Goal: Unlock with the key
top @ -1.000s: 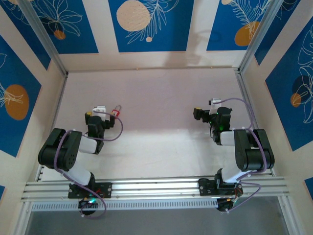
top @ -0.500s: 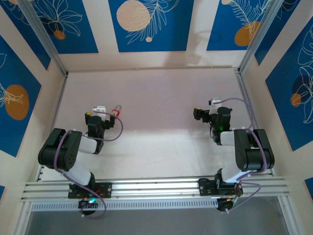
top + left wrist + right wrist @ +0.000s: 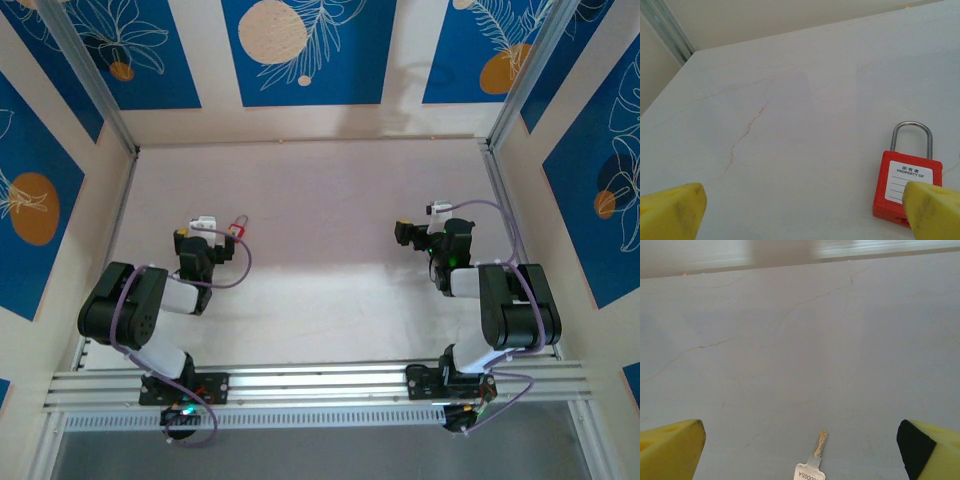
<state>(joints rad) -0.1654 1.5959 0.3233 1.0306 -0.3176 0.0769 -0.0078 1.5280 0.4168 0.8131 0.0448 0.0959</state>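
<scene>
Padlock [image 3: 907,187], red, flat on the table [image 3: 790,125] beside the right-hand pad of my left gripper [image 3: 800,215], whose jaws stand wide and empty. Key [image 3: 812,462], flat on the table between the wide, empty fingers of my right gripper [image 3: 800,440]. Risk: the thin key may skid from my closing pads, and the unheld padlock may slide when the key goes in.

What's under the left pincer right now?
The red padlock lies flat on the table, label up, beneath the open left pincer. One yellow finger covers its near corner, so the keyhole can't be seen.
</scene>
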